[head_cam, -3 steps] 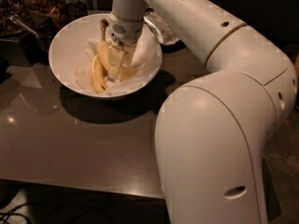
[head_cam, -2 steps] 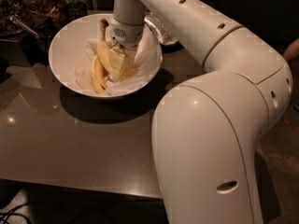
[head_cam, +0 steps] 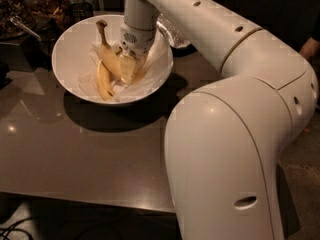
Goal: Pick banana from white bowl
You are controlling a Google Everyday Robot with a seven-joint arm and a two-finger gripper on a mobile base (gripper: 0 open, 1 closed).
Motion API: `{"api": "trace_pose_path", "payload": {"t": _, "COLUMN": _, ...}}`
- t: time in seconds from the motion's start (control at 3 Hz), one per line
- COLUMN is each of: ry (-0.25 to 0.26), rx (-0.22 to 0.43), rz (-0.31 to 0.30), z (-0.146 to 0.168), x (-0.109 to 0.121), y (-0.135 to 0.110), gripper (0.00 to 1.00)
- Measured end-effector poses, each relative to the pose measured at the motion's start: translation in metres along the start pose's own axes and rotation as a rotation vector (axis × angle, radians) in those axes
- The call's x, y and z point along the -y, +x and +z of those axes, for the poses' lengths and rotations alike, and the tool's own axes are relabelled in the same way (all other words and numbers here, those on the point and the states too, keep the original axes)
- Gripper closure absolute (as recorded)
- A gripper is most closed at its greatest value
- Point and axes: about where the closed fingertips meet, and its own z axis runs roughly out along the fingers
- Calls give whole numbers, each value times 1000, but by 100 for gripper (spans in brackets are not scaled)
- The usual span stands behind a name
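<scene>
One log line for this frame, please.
hand: in white bowl, at banana | banana: in bowl, stem up | smaller banana: beside it

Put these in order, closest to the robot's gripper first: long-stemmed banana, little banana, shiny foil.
The gripper is inside the white bowl.
1. long-stemmed banana: right beside it, left.
2. little banana: lower left in the bowl.
3. shiny foil: outside the bowl, behind.

**A:** The gripper (head_cam: 129, 66) sits low inside the white bowl (head_cam: 65, 39), against the banana (head_cam: 111, 54). The big arm (head_cam: 215, 34) blocks the bowl's right side.

**B:** No way in from there. What about the left?

**A:** The left rim is open, and there's bare table (head_cam: 75, 149) near and left of it. On the far left, dark clutter (head_cam: 45, 6) crowds the edge. A foil dish (head_cam: 172, 31) sits just behind the bowl.

**B:** Inside, the longer banana (head_cam: 103, 81) lies just beside the gripper.
</scene>
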Motion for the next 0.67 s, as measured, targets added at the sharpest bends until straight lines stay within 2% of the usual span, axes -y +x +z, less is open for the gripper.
{"api": "trace_pose_path", "payload": {"t": 0.33, "ry": 8, "rx": 17, "rz": -1, "z": 3, "x": 3, "y": -6, "gripper": 100}}
{"api": "trace_pose_path", "payload": {"t": 0.67, "ry": 34, "rx": 18, "rz": -24, "z": -8, "x": 3, "y": -5, "gripper": 100}}
